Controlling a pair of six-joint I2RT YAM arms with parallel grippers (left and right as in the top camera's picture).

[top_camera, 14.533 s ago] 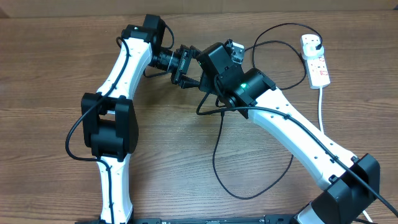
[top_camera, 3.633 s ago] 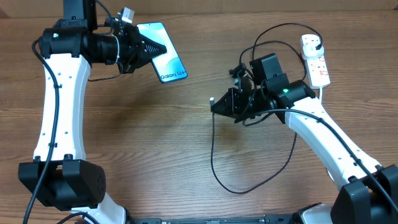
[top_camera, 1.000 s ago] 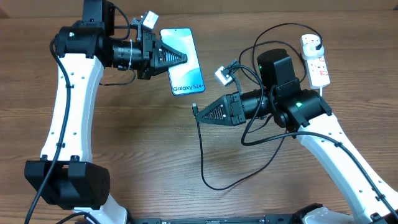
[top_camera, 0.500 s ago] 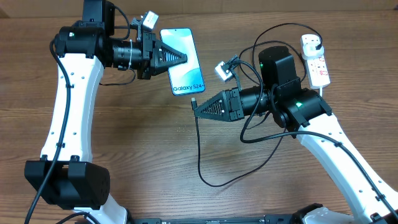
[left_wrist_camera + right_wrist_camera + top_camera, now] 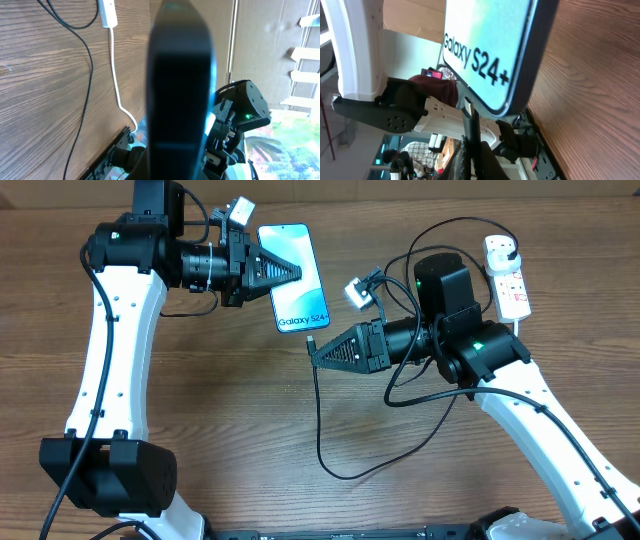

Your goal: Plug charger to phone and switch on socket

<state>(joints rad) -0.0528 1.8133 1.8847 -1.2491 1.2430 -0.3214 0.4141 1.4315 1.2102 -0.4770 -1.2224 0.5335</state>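
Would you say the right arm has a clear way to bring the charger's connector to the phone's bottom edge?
Probably yes: the right gripper holds the connector close to the bottom edge of the phone, nothing visible between them; the left gripper grips it higher up.

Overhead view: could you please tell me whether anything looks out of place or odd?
Nothing looks spilled or damaged. The slim blue-teal-screened phone is held aloft in the left gripper. The thin black charger cable sags in a loose loop from the right gripper, its connector tip at the phone's bottom edge.
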